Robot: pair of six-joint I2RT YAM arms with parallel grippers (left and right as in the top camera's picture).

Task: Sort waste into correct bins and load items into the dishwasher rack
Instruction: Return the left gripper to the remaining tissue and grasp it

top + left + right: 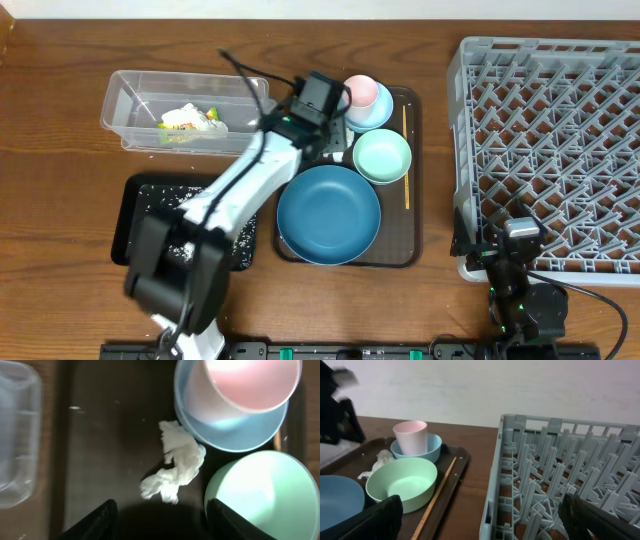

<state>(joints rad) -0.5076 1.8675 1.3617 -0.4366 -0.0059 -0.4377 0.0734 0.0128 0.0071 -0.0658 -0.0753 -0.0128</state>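
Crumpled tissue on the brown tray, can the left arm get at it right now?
Probably yes. The left gripper hangs open right above the tissue, nothing covering it, though the pale-blue bowl and mint-green bowl crowd one side.

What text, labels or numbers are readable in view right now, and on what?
No text is legible in any view.
Print on the snack wrapper in the clear tub: coloured, too small to read.
The pink cup, mint-green bowl and grey rack: no markings visible.
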